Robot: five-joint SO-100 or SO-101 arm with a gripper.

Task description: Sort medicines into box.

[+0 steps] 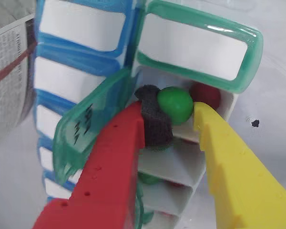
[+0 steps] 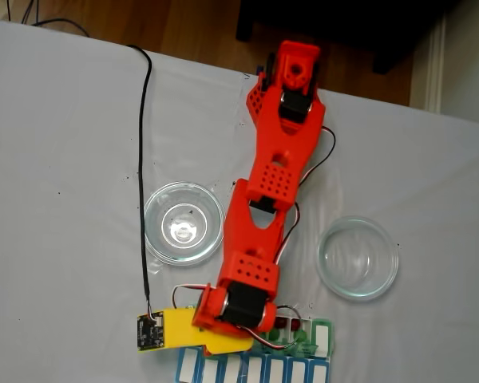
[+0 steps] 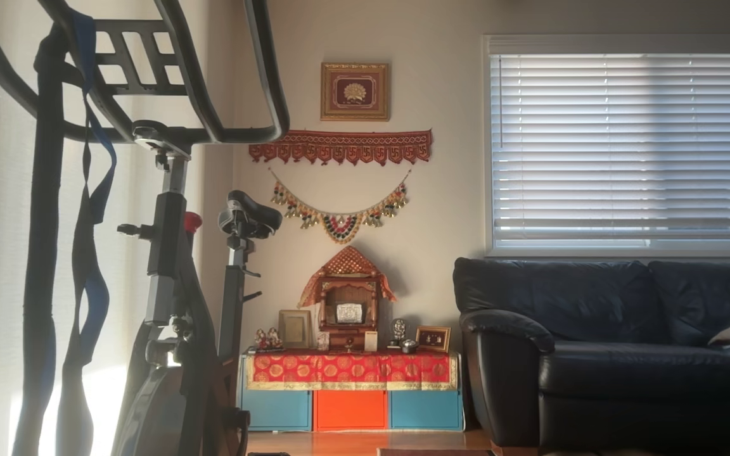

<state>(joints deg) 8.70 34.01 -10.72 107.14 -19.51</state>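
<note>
Medicines are nearly sorted: your gripper pinches a green ball over the green box's open compartment beside a red ball, with lower compartments already filled.

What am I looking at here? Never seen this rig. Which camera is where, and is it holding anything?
It is a small red 3D-printed robot arm on a table covered in white cloth. The fixed view looks straight down on it. The wrist view rides on the arm and looks along its pincer, which has one red finger with a dark foam pad and one yellow finger. The other view merely shows a living room with a sofa and an exercise bike, not the work area.

On the table are two clear glass dishes, both looking empty, and at the near edge a pill organizer with green lids beside a blue-lidded row.

The pincer has a green ball between its fingers, right over an open compartment that already holds a red ball. The yellow finger seems slightly off the ball, so the grip is unclear.
</note>
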